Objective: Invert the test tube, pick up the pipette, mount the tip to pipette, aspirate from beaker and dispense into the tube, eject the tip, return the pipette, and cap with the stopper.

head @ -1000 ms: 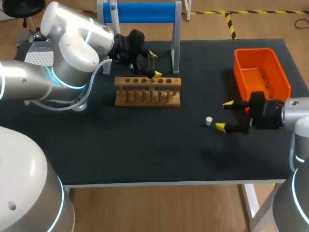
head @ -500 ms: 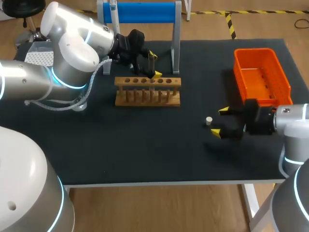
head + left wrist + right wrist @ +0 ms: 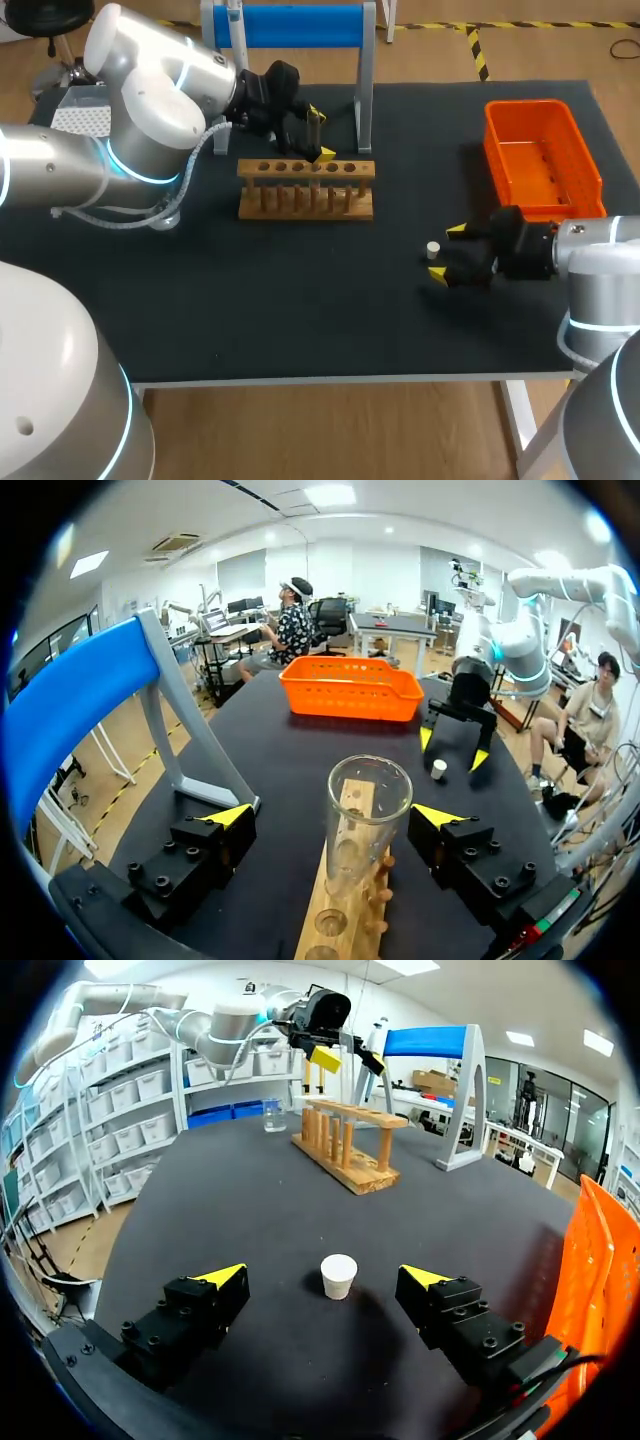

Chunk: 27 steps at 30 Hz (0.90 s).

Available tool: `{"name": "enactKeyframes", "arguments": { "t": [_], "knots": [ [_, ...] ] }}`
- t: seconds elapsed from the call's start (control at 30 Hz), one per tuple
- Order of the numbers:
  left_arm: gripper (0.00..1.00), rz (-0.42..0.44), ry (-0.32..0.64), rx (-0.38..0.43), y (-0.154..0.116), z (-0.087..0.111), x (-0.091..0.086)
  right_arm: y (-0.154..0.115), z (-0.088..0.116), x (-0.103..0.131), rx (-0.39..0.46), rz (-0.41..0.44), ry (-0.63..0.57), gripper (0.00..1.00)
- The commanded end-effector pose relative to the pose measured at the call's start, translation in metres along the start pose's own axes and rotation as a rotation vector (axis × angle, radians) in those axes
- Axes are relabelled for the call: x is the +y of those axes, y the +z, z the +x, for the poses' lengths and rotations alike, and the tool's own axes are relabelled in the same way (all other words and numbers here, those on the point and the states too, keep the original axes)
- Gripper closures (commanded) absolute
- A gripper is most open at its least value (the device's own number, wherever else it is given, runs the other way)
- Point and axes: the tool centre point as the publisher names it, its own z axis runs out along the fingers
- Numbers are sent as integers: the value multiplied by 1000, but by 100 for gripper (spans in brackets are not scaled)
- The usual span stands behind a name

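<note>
- Two claws gape wide: left claw (image 3: pixel 335 815) flanks the upright test tube (image 3: pixel 367 825) in the wooden rack (image 3: pixel 306 190), not touching it.
- Right claw (image 3: pixel 323 1277) straddles the white stopper (image 3: pixel 338 1276) on the tabletop (image 3: pixel 300 290), near right, fingers clear.

- Head view: high behind the robot, looking down on the whole table (image 3: pixel 300 300).
- Left wrist: close over rack (image 3: pixel 345 935), facing bin (image 3: pixel 350 690).
- Right wrist: low, close on stopper (image 3: pixel 338 1276), facing rack.
- All three share the rack and the stopper.
</note>
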Motion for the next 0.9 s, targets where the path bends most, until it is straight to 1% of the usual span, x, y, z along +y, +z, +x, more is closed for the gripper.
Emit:
{"name": "enactKeyframes", "arguments": {
  "t": [0.03,0.07,0.1,0.13,0.17,0.3,0.5,0.6,0.77,0.9],
  "knots": [
    [0,-3,-1,4,0,-1,0,2,-1,0,-6,-1,3,0],
    [0,-3,-1,4,0,-1,0,3,-2,0,-10,2,6,5],
    [0,-3,-1,4,0,-1,0,3,-2,0,-13,1,10,12],
    [0,-3,-1,4,0,-1,0,4,-3,1,-14,0,12,16],
    [0,-3,-1,4,0,-1,0,5,-3,1,-14,1,13,16],
    [0,-3,-1,4,0,-1,0,8,-4,2,-19,8,18,28],
    [0,-3,-1,4,0,-1,0,11,-5,5,-23,16,15,29],
    [0,-3,-1,4,0,-1,0,12,-5,5,-27,23,17,36],
    [0,-3,-1,4,0,-1,0,13,-6,5,-34,29,25,41],
    [0,-3,-1,4,0,-1,0,14,-7,5,-36,32,29,49]
  ]
}}
